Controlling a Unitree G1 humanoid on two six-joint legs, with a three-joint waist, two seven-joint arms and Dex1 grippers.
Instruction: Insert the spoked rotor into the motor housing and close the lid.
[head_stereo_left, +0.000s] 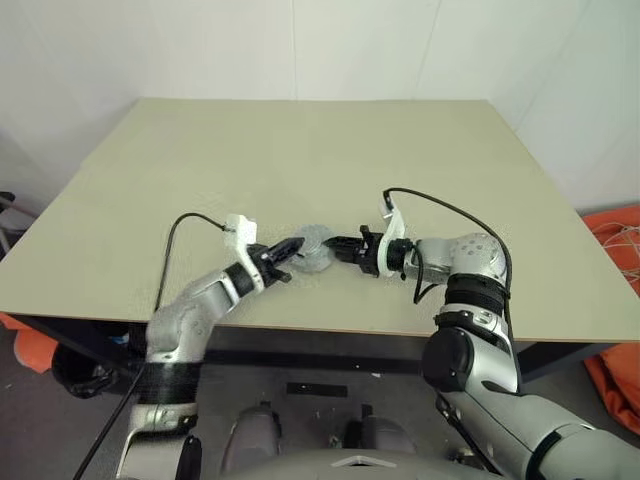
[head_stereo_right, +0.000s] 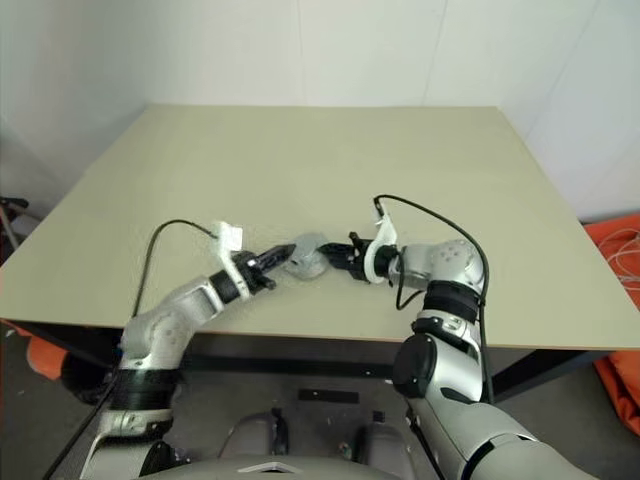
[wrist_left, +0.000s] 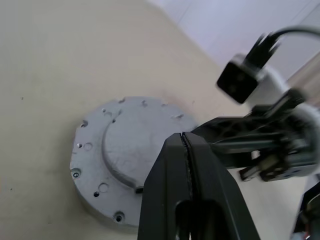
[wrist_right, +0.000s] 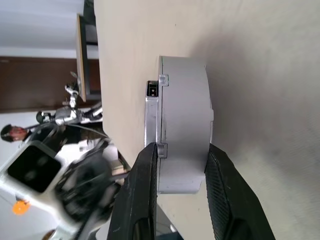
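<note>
Right pincer (wrist_right: 175, 165) apparently clamps motor housing (wrist_right: 182, 125).

Count: one worktop (head_stereo_left: 300, 170). One motor housing (wrist_left: 120, 150) on it, with one lid (wrist_left: 131, 146) seated on top, so a single closed assembly. Two grippers: left gripper (head_stereo_left: 297, 246) and right gripper (head_stereo_left: 333, 245), one each side of the housing. One person (wrist_right: 15, 134) far off in the right wrist view.
</note>
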